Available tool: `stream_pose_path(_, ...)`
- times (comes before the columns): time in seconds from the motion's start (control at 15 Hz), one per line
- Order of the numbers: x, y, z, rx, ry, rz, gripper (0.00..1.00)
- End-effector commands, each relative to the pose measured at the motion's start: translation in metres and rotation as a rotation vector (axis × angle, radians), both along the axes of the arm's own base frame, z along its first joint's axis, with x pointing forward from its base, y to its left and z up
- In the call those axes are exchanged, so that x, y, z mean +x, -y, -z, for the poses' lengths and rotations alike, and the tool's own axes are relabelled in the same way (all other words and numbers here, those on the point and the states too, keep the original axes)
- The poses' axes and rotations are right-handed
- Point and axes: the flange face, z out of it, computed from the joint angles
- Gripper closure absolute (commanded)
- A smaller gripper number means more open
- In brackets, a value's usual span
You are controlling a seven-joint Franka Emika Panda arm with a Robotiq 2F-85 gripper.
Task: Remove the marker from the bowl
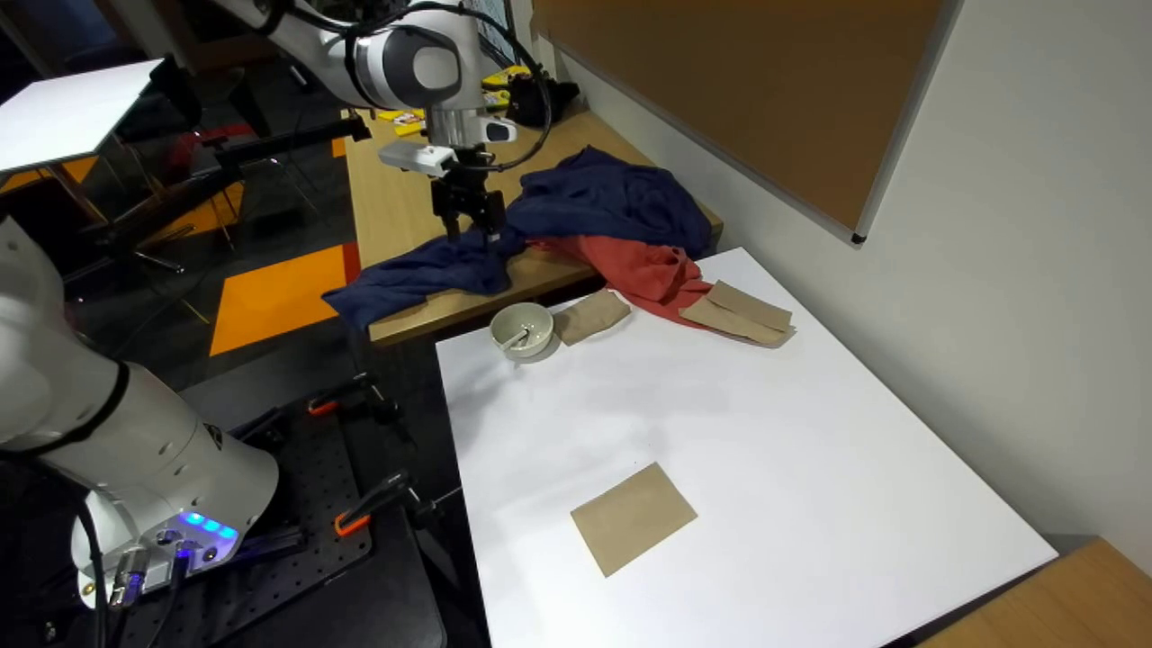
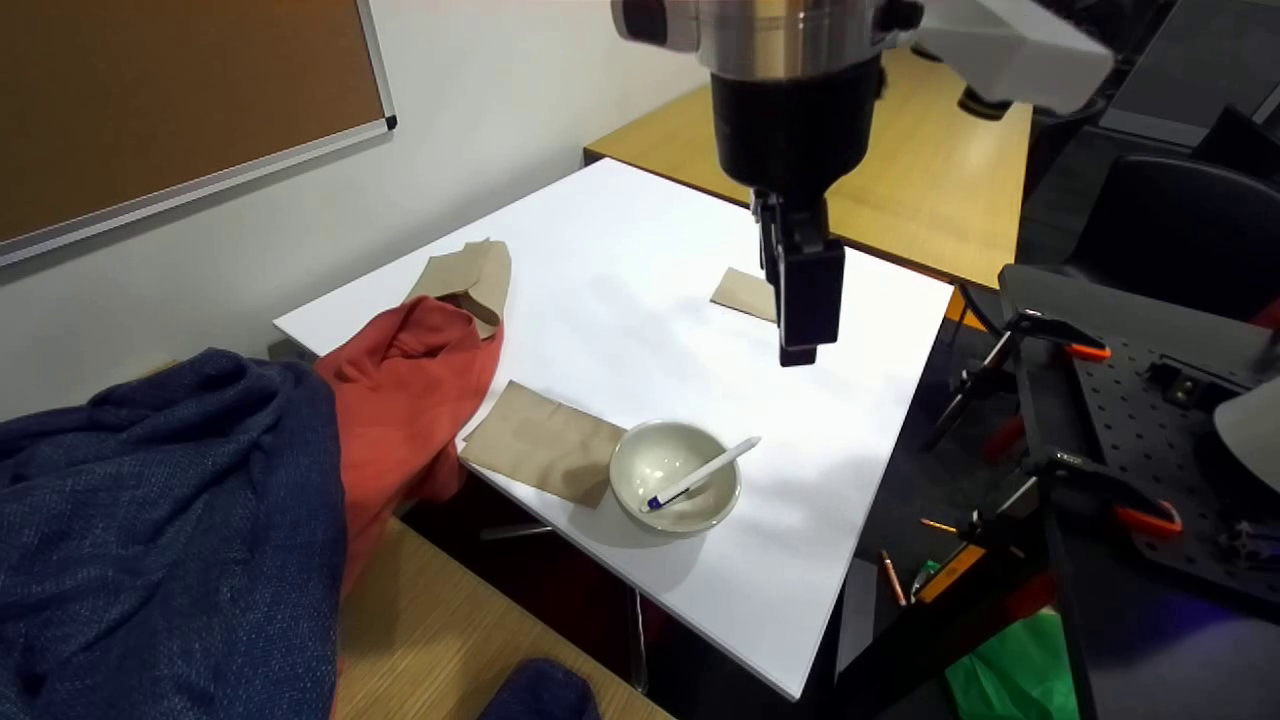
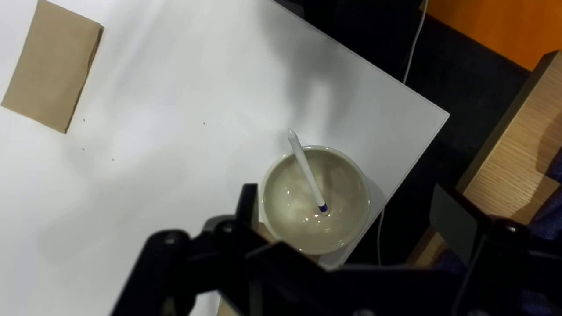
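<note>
A white marker (image 3: pixel 307 171) with a dark blue band near its lower end leans in a pale bowl (image 3: pixel 281 210). Its banded end rests inside the bowl and its other end sticks out over the rim. In both exterior views the bowl (image 1: pixel 540 322) (image 2: pixel 645 450) stands near a corner of the white table, with the marker (image 1: pixel 515 339) (image 2: pixel 705 472) in it. My gripper (image 3: pixel 345 193) is open and empty, its fingers wide apart in the wrist view. It is above the bowl, apart from it and the marker. The gripper also shows in both exterior views (image 1: pixel 472 236) (image 2: pixel 802 350).
A folded brown paper (image 2: pixel 545 440) lies beside the bowl. Another brown sheet (image 1: pixel 634 519) lies on the white table (image 1: pixel 765 504). A red cloth (image 1: pixel 643 274), more brown paper (image 1: pixel 738 315) and navy cloth (image 1: pixel 612 202) lie towards the wall. A gap separates the white table from a wooden table (image 1: pixel 387 180).
</note>
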Motion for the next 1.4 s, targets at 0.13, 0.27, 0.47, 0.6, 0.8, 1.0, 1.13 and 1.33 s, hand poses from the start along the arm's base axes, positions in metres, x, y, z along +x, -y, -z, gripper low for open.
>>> stream_pose_path(0.13,-0.002,-0.01,0.019,0.007,-0.007,-0.026,0.0)
stream_pose_path(0.27,-0.003,-0.014,0.025,0.007,-0.015,-0.033,0.0)
stream_pose_path(0.47,-0.003,-0.014,0.025,0.007,-0.014,-0.033,0.0)
stream_pose_path(0.6,0.001,-0.011,0.03,0.02,-0.006,-0.042,0.0)
stream_pose_path(0.8,0.006,-0.011,0.046,-0.002,-0.008,-0.067,0.0)
stream_pose_path(1.0,0.01,-0.009,0.068,-0.016,-0.012,-0.11,0.0)
stream_pose_path(1.13,0.014,-0.01,0.083,-0.007,-0.012,-0.142,0.0)
stream_pose_path(1.33,0.018,-0.014,0.104,0.024,-0.026,-0.179,0.0)
